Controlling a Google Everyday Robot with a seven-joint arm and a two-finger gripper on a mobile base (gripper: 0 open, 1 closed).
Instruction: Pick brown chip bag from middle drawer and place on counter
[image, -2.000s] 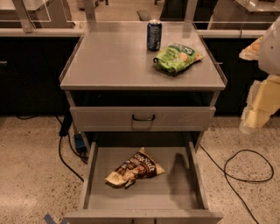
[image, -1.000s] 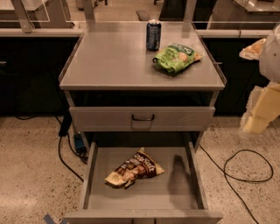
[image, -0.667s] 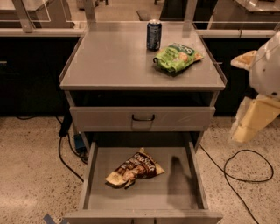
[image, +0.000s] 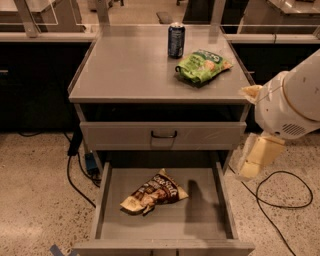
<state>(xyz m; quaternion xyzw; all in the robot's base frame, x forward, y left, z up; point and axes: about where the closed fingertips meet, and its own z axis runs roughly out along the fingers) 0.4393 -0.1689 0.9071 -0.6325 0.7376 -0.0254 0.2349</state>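
The brown chip bag (image: 154, 192) lies flat on the floor of the open middle drawer (image: 116, 200), left of centre, dark brown and tan with pale crinkled ends. The counter (image: 130, 65) is the grey cabinet top above it. My gripper (image: 255, 157), a pale cream part under the white arm (image: 295, 102), hangs outside the cabinet's right side. It is level with the closed drawer front, above and to the right of the open drawer, apart from the bag. It casts a shadow on the drawer floor right of the bag.
A green snack bag (image: 201, 65) and a dark blue can (image: 175, 40) stand on the counter's back right. The closed drawer front with a black handle (image: 163, 135) sits above the open drawer. Black cables (image: 280, 195) lie on the speckled floor at right and left.
My arm and gripper have moved left and down toward the cabinet's right side. A shadow now falls on the drawer floor. The bag, can and green bag have not moved.
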